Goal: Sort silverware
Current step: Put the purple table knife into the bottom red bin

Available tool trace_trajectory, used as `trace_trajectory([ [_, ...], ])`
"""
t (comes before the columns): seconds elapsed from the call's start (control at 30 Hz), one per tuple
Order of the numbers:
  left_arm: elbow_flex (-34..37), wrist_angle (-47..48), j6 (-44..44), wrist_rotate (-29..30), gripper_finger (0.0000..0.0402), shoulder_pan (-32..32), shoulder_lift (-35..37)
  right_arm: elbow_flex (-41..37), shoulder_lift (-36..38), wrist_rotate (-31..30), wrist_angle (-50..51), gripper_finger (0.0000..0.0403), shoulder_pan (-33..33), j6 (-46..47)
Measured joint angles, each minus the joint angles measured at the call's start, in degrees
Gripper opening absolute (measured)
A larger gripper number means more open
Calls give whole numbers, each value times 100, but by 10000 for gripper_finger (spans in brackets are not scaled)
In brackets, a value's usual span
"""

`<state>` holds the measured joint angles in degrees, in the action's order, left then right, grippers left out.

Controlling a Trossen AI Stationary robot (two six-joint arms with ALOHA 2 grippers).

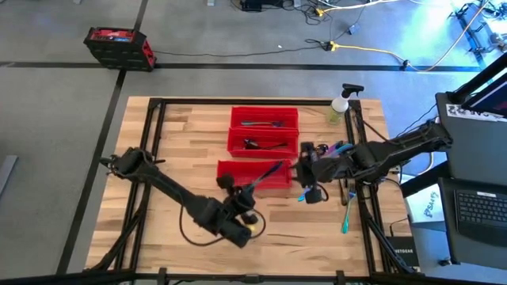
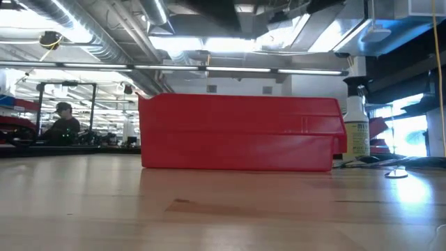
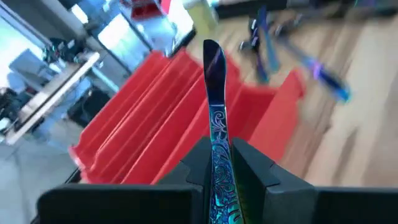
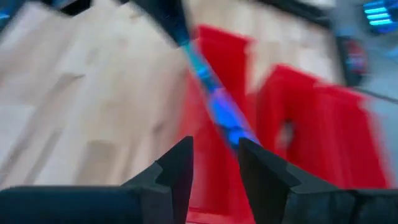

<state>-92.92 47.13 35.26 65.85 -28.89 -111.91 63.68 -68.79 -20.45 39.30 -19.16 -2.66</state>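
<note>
Clamped between my left gripper's (image 3: 221,165) fingers, an iridescent knife (image 3: 214,112) points toward the nearest red bin (image 1: 253,176) at centre frame. My right gripper (image 4: 214,165) hovers beside that bin, jaws slightly apart, empty. Loose silverware (image 1: 346,212) lies lower right.

Three bright red bins (image 1: 264,119). Pale wood-grain bench (image 1: 182,158) with black frame. Iridescent blue knife (image 3: 214,93), handle etched with teal swirls, between dark fingers (image 3: 252,168) of left hand (image 3: 219,163). Clear spray bottle (image 1: 341,107) holding yellowish liquid, black nozzle.
</note>
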Motion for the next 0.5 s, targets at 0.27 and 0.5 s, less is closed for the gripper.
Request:
trace_trajectory([
  [0.27, 2, 321, -710, -649, 28, 351, 553, 0, 380, -1032, 245, 111, 20, -250],
  [0.5, 2, -117, -2168, -1838, 28, 788, 1250, 0, 396, -1248, 151, 111, 227, -693],
])
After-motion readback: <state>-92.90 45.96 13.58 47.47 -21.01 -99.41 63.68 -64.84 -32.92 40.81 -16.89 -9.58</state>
